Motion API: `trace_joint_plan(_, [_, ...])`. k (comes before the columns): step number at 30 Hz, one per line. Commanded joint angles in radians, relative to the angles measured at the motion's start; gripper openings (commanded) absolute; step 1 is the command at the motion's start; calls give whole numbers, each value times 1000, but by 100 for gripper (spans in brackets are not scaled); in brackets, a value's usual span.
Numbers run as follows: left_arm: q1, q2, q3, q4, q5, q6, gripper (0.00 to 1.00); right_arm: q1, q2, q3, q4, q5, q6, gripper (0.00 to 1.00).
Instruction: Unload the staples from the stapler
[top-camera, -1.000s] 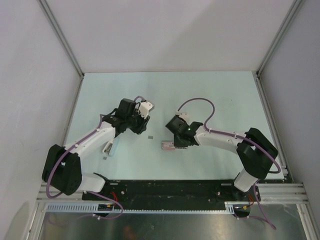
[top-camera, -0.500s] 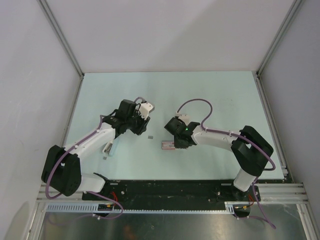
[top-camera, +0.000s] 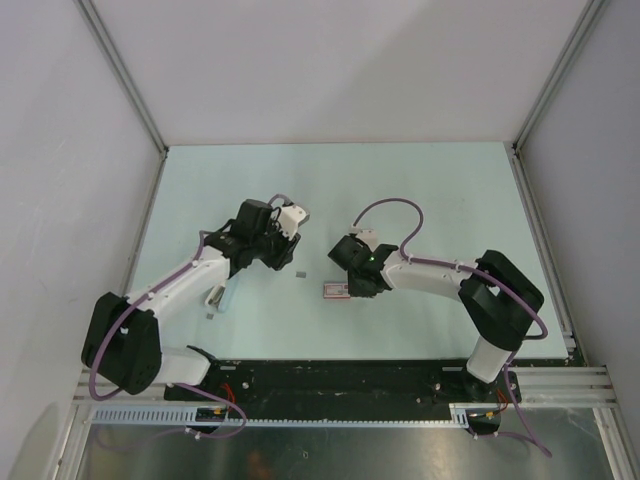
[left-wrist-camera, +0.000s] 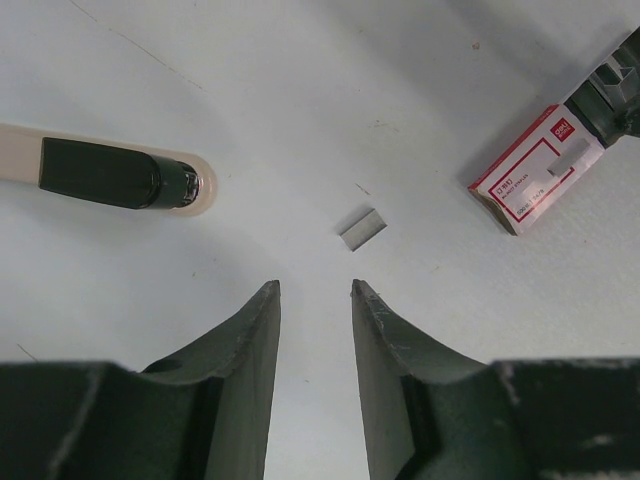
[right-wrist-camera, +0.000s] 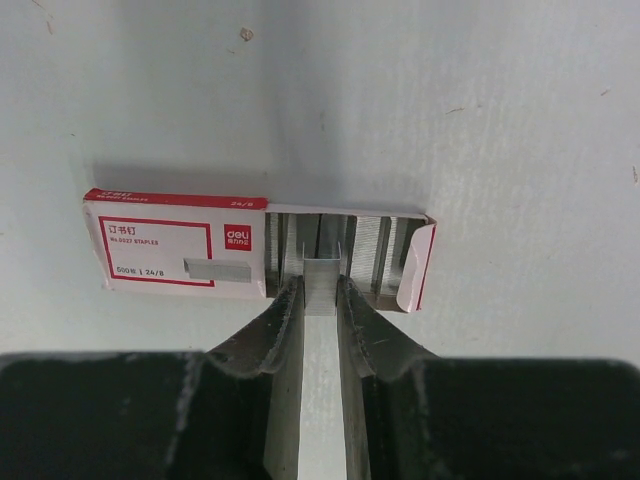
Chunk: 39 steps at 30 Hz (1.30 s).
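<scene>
1. Over the last second we see the right arm fold slightly inward. The right gripper (right-wrist-camera: 320, 282) stays at the open end of the staple box (right-wrist-camera: 175, 255), which has not moved.
2. The right gripper is pressed onto a strip of staples (right-wrist-camera: 321, 268), whose end lies among the strips in the box. We judge that this strip is being stowed, so unloading is partly done.
3. The left gripper (left-wrist-camera: 315, 290) is spread and empty above the table (left-wrist-camera: 300, 80), with a loose strip (left-wrist-camera: 362, 228) just ahead of its fingertips.
4. The stapler (left-wrist-camera: 110, 172) lies flat on the table, well apart from the box and touched by neither gripper.
5. Count: one stapler, one box, two grippers, one pinched strip and two loose strips. The strips in the box are too tightly packed to count.
</scene>
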Motion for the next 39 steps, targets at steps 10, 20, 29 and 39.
trace_joint_plan(10, [-12,-45,-18,30,11,54,39,-8,25,46,28,1,-13,3])
trace_joint_plan(20, [-18,-46,-14,30,6,59,39,-5,9,48,16,0,-16,44])
trace_joint_plan(29, [-20,-48,-19,29,6,62,39,-5,-72,54,33,-17,-28,47])
trace_joint_plan(39, [-31,-40,-19,30,5,56,39,-4,-123,92,81,-89,-41,43])
